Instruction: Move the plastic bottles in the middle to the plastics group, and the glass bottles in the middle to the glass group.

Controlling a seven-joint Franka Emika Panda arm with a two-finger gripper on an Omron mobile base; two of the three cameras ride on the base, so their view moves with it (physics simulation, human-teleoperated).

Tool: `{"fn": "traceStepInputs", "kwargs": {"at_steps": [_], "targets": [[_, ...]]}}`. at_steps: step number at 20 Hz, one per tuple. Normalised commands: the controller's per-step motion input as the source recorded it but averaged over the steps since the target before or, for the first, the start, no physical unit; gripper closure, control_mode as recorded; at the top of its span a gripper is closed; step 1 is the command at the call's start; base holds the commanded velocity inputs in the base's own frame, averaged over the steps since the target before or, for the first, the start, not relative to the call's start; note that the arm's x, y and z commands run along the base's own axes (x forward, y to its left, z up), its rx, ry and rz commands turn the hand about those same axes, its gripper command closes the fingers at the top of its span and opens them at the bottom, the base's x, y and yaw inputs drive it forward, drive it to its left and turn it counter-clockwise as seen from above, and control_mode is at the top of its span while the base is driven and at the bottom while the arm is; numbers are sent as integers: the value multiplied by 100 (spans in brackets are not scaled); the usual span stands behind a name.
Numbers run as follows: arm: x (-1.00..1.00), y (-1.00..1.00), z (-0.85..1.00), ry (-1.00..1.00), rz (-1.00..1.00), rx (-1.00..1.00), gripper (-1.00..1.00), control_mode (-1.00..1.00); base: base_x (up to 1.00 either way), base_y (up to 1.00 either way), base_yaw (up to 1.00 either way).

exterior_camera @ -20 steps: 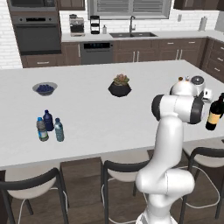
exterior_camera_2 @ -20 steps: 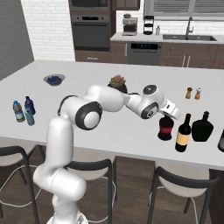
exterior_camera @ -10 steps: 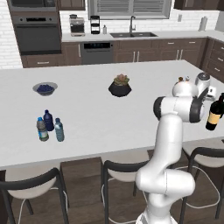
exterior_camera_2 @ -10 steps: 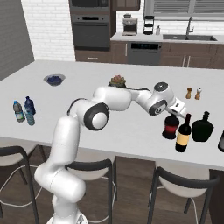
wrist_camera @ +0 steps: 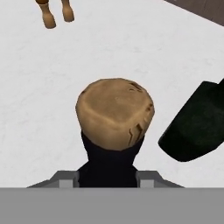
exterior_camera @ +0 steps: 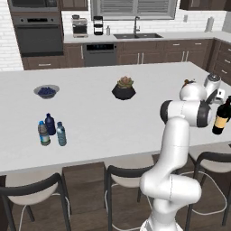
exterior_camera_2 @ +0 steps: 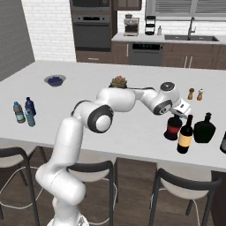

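- Progress looks well past half: three small bottles (exterior_camera: pixel 51 131) stand together near the tabletop's (exterior_camera: pixel 103 113) left front edge, the pale-blue bottle (exterior_camera: pixel 61 134) among them, so the plastic part reads as done.
- Wine bottle (exterior_camera_2: pixel 185 135) stands near the right front edge, just beside the black glass bottle (exterior_camera_2: pixel 204 129), so it seems placed.
- Squat bottle (exterior_camera_2: pixel 173 127) with the red label is left; it stands by the wine bottle, under the tool (exterior_camera_2: pixel 180 111).
- Hand view: tool (wrist_camera: pixel 107 178) straddles the dark neck below the tan cork (wrist_camera: pixel 114 112), apparently clamped on it; contact cannot be confirmed.
- Remaining, by my judgement: set it down in the group and release.
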Motion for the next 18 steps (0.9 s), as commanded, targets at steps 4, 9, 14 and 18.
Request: {"fn": "traceStepInputs", "kwargs": {"at_steps": [4, 9, 14, 18], "targets": [[-23, 13, -68, 0, 0, 0, 100, -100, 0, 0, 0], [-17, 21, -69, 0, 0, 0, 100, -100, 0, 0, 0], [-4, 13, -59, 0, 1, 0, -100, -100, 0, 0, 0], [-7, 0, -29, -12, 0, 0, -100, -100, 0, 0, 0]]}}
